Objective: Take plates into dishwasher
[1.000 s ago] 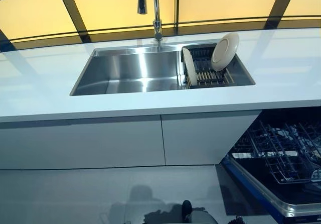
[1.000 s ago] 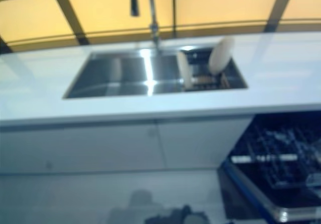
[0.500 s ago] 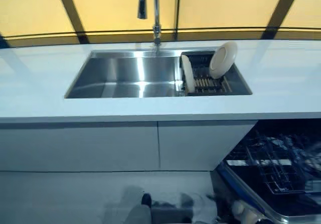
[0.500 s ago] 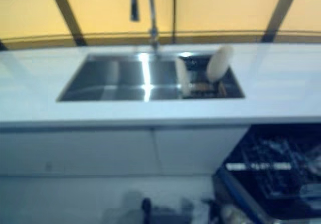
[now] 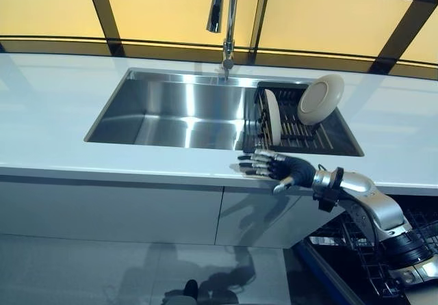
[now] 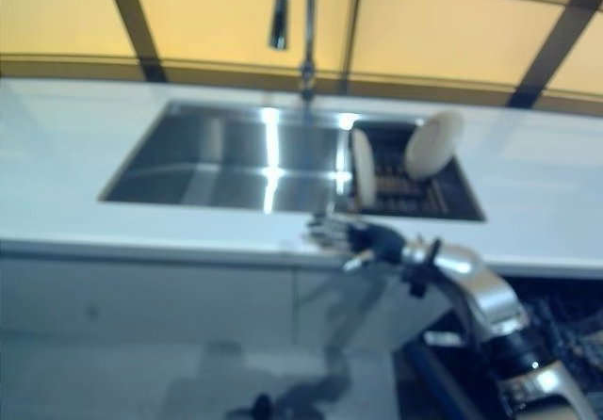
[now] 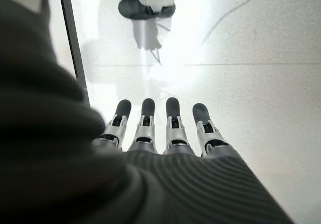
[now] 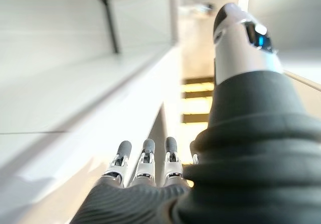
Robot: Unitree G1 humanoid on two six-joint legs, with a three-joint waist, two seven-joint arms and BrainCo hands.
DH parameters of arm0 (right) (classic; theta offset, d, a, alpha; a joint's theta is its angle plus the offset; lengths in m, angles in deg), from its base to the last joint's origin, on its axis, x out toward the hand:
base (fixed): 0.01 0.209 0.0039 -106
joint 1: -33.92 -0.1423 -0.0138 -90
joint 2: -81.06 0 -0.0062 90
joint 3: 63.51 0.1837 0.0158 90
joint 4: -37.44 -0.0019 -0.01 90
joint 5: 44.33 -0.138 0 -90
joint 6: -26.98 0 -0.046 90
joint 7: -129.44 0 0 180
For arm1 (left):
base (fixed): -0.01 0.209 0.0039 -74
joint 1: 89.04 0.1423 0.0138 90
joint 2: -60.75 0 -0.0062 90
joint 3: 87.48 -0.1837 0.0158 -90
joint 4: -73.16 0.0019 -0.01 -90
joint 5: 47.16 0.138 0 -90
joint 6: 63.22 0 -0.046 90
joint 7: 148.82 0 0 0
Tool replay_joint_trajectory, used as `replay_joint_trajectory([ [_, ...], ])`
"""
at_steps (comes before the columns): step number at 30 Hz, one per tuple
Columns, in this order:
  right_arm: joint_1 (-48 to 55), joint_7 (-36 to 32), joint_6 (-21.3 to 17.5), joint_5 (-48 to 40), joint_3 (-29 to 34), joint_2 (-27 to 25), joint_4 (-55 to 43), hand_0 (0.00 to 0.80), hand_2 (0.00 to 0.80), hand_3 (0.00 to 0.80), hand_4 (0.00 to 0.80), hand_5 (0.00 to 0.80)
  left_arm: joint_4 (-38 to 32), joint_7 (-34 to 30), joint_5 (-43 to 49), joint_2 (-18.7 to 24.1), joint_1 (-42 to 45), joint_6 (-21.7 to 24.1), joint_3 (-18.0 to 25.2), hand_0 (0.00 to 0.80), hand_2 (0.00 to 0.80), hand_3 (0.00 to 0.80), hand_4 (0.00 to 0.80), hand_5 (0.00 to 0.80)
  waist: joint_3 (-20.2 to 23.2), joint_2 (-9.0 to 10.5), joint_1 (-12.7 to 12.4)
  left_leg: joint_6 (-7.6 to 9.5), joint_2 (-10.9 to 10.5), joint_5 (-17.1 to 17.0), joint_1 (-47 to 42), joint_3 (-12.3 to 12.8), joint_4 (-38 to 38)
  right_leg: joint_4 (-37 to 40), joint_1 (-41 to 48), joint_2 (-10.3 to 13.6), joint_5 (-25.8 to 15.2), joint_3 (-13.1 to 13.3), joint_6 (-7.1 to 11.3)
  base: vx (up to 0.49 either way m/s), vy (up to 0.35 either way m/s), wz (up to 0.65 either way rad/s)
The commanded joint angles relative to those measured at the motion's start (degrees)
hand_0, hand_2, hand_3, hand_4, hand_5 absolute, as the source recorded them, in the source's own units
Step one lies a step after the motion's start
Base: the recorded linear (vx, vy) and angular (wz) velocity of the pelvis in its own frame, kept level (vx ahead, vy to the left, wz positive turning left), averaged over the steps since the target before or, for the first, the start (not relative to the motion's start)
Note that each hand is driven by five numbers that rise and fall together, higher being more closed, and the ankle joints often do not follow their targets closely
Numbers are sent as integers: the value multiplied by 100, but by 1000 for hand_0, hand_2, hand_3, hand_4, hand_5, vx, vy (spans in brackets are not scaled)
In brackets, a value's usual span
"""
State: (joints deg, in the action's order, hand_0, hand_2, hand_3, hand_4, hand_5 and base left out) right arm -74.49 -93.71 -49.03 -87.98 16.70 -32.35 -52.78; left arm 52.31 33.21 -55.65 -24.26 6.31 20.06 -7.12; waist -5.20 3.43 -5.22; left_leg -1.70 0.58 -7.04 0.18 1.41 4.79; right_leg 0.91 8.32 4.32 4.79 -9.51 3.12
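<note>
Two white plates stand in a dark dish rack (image 5: 304,135) at the right end of the steel sink (image 5: 178,110). One plate (image 5: 272,116) stands on edge at the rack's left side; the other plate (image 5: 320,99) leans at its far right corner. My right hand (image 5: 282,169) reaches in from the lower right, open with fingers straight, over the counter's front edge just in front of the rack and touching no plate. Only the left wrist view shows my left hand (image 7: 173,128), open over the floor. The open dishwasher's wire rack (image 5: 340,232) shows below the counter at lower right.
A tall faucet (image 5: 228,24) rises behind the sink. The white counter (image 5: 48,124) runs wide to both sides, with white cabinet fronts (image 5: 109,209) beneath it. Yellow panels with dark frames back the counter.
The camera has shifted, and the sink now sits lower and further right in view. My right arm has come into view and reached up to the counter edge before the rack. The plates stay put.
</note>
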Motion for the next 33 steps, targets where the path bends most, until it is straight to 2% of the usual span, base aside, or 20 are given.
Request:
replay_joint_trajectory([
  [1,-540,516,-232,-911,709,105,282,0,0,0,0,0,276,-121,350,64,-136,56,152,0,0,0,0,0,95,32,90,-62,221,362,121,152,-358,-186,75,191,-219,216,258,59,-16,-2],
  [3,-612,838,-335,-1034,891,27,427,0,0,0,0,0,282,-144,394,83,-147,49,161,0,0,0,0,0,119,36,93,-61,217,387,108,160,-362,-178,97,192,-210,209,261,21,-7,-1],
  [4,-745,1131,-556,-1279,1145,-102,741,0,0,0,0,0,289,-169,445,103,-168,24,165,0,0,0,0,0,142,37,108,-63,216,415,90,154,-369,-184,111,190,-191,205,252,0,0,0],
  [7,-1083,1808,-832,-1652,1482,-448,1144,0,0,0,0,0,296,-212,431,137,-221,-26,101,0,0,0,0,0,170,23,116,-68,209,455,57,139,-385,-204,128,189,-169,192,239,12,3,0],
  [12,-1786,3976,-1237,-1853,2013,-1070,1978,0,0,0,0,0,345,-242,381,140,-328,-116,-5,0,0,0,0,0,221,-21,150,-75,202,544,-60,120,-402,-255,151,187,-131,185,213,42,26,-1],
  [15,-2050,4727,-1469,-1791,2020,-1328,2149,0,0,0,0,0,323,-203,277,147,-378,-181,-59,0,0,0,0,0,243,-45,167,-74,197,523,-109,91,-343,-268,136,178,-144,191,214,24,3,-2],
  [16,-2299,5371,-1642,-1690,2016,-1538,2337,0,0,0,0,0,271,-173,216,175,-431,-280,-117,0,0,0,0,0,238,-64,176,-76,208,452,-119,102,-305,-265,103,164,-201,190,208,0,0,0],
  [20,-2953,6656,-2031,-934,1667,-2021,2978,0,0,0,0,0,225,-65,39,214,-552,-495,-281,0,0,0,0,0,256,-37,139,-123,231,410,-170,66,-184,-224,136,110,-146,174,169,11,-62,-3],
  [22,-3445,6902,-2055,-436,1370,-2215,3404,0,0,0,0,0,239,-70,7,214,-607,-564,-345,0,0,0,0,0,251,-10,87,-168,248,398,-113,0,-238,-208,118,62,-130,152,106,-15,-67,-5],
  [25,-4175,6835,-1699,125,561,-2446,3693,0,0,0,0,0,151,-96,21,123,-591,-622,-436,0,0,0,0,0,167,57,20,-270,301,454,66,-31,-696,-215,72,55,-160,59,-16,-20,-21,-8],
  [27,-4506,6846,-1498,323,105,-2560,3810,0,0,0,0,0,104,-121,67,44,-590,-616,-462,0,0,0,0,0,60,95,-48,-322,204,566,386,-72,-1214,-264,134,98,-150,5,-65,40,17,-5],
  [28,-4555,6828,-1456,323,35,-2575,3843,0,0,0,0,0,76,-136,98,36,-595,-637,-463,0,0,0,0,0,45,88,-69,-339,204,545,446,-57,-1192,-260,175,95,-137,-11,-54,130,100,11],
  [30,-4661,6495,-1190,235,-102,-2516,3960,0,0,0,0,0,-5,-202,205,21,-592,-686,-505,0,0,0,0,0,1,13,-154,-420,289,166,536,67,-718,-192,345,85,-102,-95,28,156,153,23],
  [31,-4657,6405,-1129,216,-107,-2500,3968,0,0,0,0,0,-18,-212,222,23,-590,-685,-509,0,0,0,0,0,-9,8,-164,-420,293,133,535,83,-676,-184,362,96,-105,-104,38,131,138,21],
  [33,-4593,6182,-715,84,-167,-2426,4011,0,0,0,0,0,-76,-194,104,51,-568,-649,-547,0,0,0,0,0,-23,7,-185,-307,189,187,445,70,-606,-169,379,199,-160,-121,108,151,170,11],
])
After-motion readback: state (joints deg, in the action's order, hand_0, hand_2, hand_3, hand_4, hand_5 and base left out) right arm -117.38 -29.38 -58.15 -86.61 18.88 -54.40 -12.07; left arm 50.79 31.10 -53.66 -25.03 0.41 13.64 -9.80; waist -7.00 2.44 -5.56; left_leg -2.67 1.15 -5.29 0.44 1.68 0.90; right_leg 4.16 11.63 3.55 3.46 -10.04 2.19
